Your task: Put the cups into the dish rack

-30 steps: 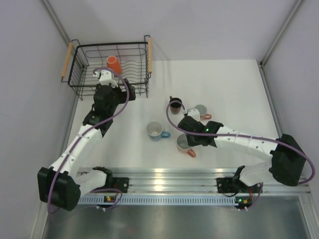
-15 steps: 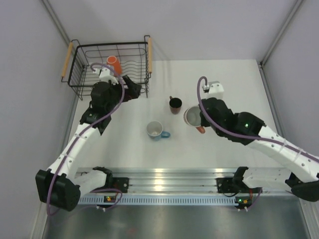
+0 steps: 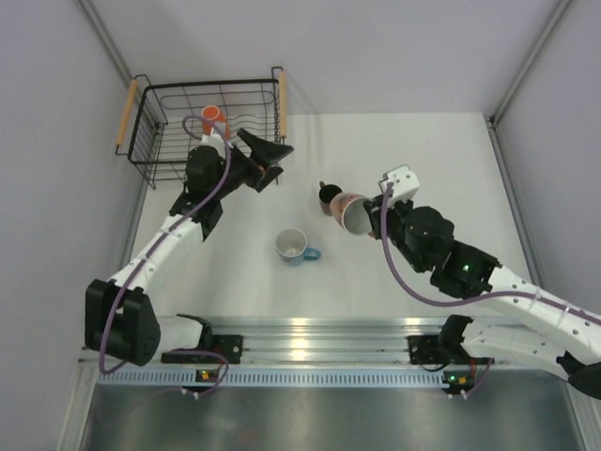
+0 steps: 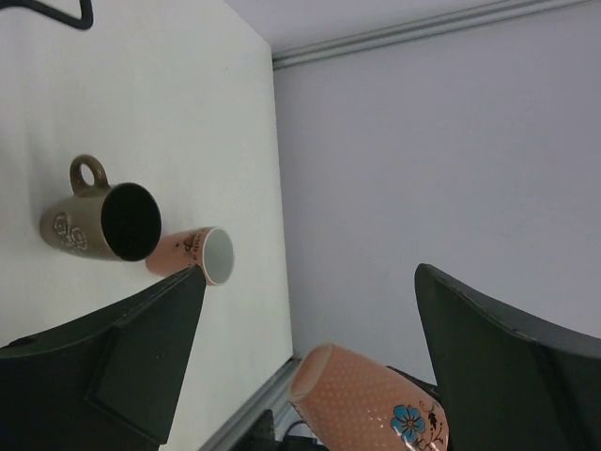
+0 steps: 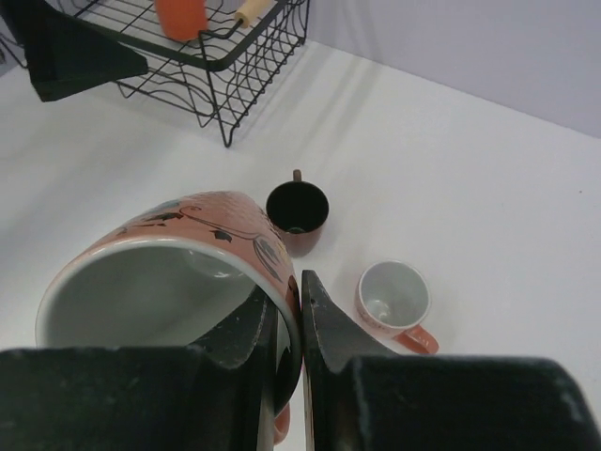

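One salmon-pink cup (image 5: 160, 291) hung tipped sideways above the table (image 3: 423, 150), rim pinched between closed right fingers (image 5: 324, 324). Orange cup (image 3: 213, 116) sat in the dish rack (image 3: 280, 94); dark cup (image 3: 330, 196) stood close by. Left fingers (image 4: 498, 366) gaped empty beside the rack. Risks: arms colliding there, or the cup slipping from the thin rim pinch.

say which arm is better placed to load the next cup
Right: the right gripper is shut on a salmon-pink cup by its rim. The left gripper stands open and empty by the dish rack.
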